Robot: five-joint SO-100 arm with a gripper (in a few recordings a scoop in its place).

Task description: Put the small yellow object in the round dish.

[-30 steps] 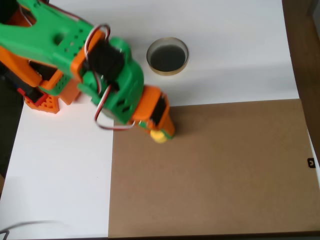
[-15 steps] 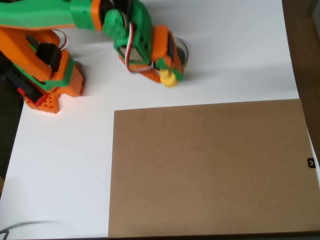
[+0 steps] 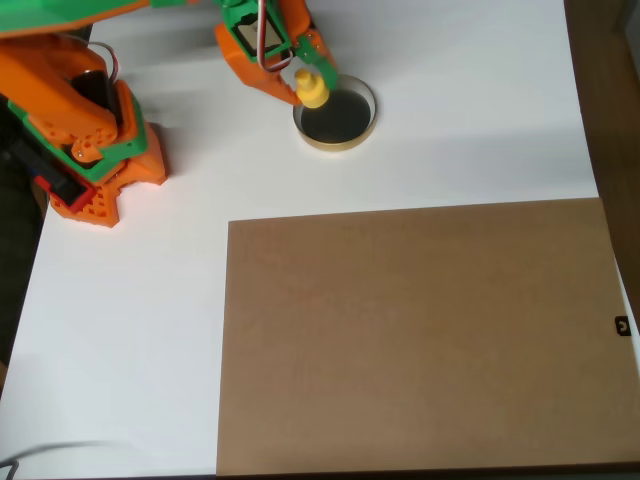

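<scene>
Claw (image 3: 308, 82) gripping yellow piece (image 3: 312, 90) — over dish (image 3: 350, 138)

No readable txt, labels, brands or nos. anywhere. One tiny dark mark (image 3: 622, 325) sits at the brown board's (image 3: 420, 340) right edge, too small to make out.

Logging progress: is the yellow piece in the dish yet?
Not yet. The yellow piece is held at the claw over the dish's left rim; the dark inside looks empty.
</scene>
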